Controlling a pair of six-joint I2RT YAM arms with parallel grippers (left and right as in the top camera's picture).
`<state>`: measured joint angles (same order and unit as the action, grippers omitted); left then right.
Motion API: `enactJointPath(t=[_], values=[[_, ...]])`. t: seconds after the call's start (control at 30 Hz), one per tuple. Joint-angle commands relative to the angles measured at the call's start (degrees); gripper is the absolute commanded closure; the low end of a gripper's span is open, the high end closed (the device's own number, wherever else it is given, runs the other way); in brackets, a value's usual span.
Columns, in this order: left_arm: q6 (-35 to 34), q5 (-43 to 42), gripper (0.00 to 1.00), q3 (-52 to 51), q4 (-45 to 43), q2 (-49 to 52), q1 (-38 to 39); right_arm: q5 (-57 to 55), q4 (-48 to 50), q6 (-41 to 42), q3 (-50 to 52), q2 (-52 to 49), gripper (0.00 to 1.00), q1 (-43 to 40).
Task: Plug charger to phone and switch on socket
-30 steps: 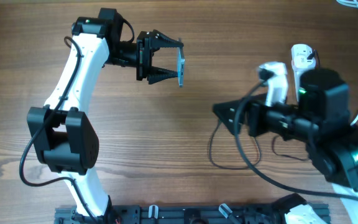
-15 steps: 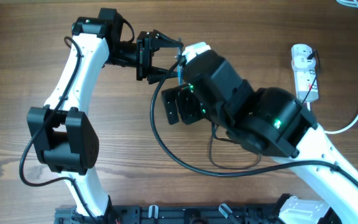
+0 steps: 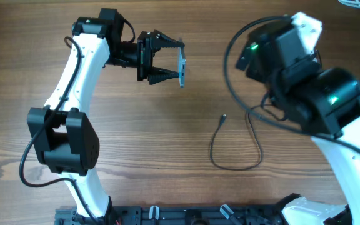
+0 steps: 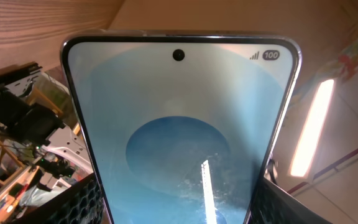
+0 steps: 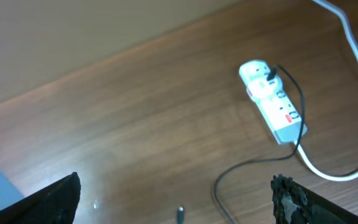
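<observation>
Left gripper (image 3: 180, 62) clamps flat cyan-screened smartphone (image 4: 179, 137); right gripper (image 5: 176, 199), fingers spread, hangs well above thin black charger cable (image 3: 212, 149) tip on table.

Two robot arms, the left arm (image 3: 74, 87) and the right arm (image 3: 330, 106), stand at one wooden table (image 3: 136, 156). They carry two grippers in all, the left gripper (image 3: 179, 63) and the right gripper (image 5: 176, 199). Also pictured are one phone (image 4: 179, 137), one charger (image 3: 212, 150) ending in one connector tip (image 3: 223, 116), and one socket (image 5: 272, 102) with one black plug (image 5: 270, 74) and one white cord (image 5: 353, 43).
</observation>
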<state>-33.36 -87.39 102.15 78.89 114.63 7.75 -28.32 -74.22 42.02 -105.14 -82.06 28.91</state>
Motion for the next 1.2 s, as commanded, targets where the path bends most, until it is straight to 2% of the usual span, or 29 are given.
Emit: enactJointPath(t=[0.0,0.1,0.17,0.23,0.3,0.37,0.47,0.57,0.63,0.7,0.83,1.0,1.17], values=[[-0.09,-2.97,0.29,0.24,0.04,-2.14,-0.15,18.40,1.42,-13.40,-1.14,0.52,0.00,-4.11],[-0.11,-2.97,0.29,0.24,0.07,-2.14,-0.15,36.50,3.65,-26.45,-1.14,0.55,0.00,-4.35],[-0.11,-2.97,0.29,0.24,0.07,-2.14,-0.15,46.88,4.17,-31.21,-1.14,0.55,0.00,-4.35],[-0.11,-2.97,0.29,0.24,0.07,-2.14,-0.15,55.45,5.68,-32.39,-1.14,0.55,0.00,-4.35],[-0.09,-2.97,0.29,0.24,0.07,-2.14,-0.15,62.07,7.98,-29.31,-1.14,0.55,0.00,-4.33],[-0.09,-2.97,0.29,0.24,0.04,-2.14,-0.15,63.76,8.61,-27.67,-1.14,0.55,0.01,-3.56],[-0.11,-2.97,0.29,0.24,0.07,-2.14,-0.15,56.22,8.85,-23.41,-1.14,0.55,0.05,1.49],[-0.09,-2.97,0.29,0.24,0.04,-2.14,-0.15,37.70,9.66,-12.83,-1.14,0.35,0.05,9.55],[-0.11,-2.97,0.30,0.24,0.07,-2.14,-0.15,23.91,10.01,-1.84,-0.98,-0.90,0.05,15.08],[-0.09,-2.97,0.30,0.24,0.07,-2.14,-0.15,16.74,10.12,1.57,-0.98,-2.86,0.05,18.53],[0.13,-2.97,0.30,0.24,0.04,-2.14,-0.15,8.72,10.34,2.14,-0.98,-8.61,0.05,21.03],[0.13,-2.97,0.30,0.24,0.04,-2.14,-0.15,3.89,12.98,-2.49,-0.98,-10.95,0.07,21.03],[0.13,-2.95,0.30,0.24,0.02,-2.14,-0.15,3.91,14.58,-4.55,-0.98,-10.95,0.32,21.07]])
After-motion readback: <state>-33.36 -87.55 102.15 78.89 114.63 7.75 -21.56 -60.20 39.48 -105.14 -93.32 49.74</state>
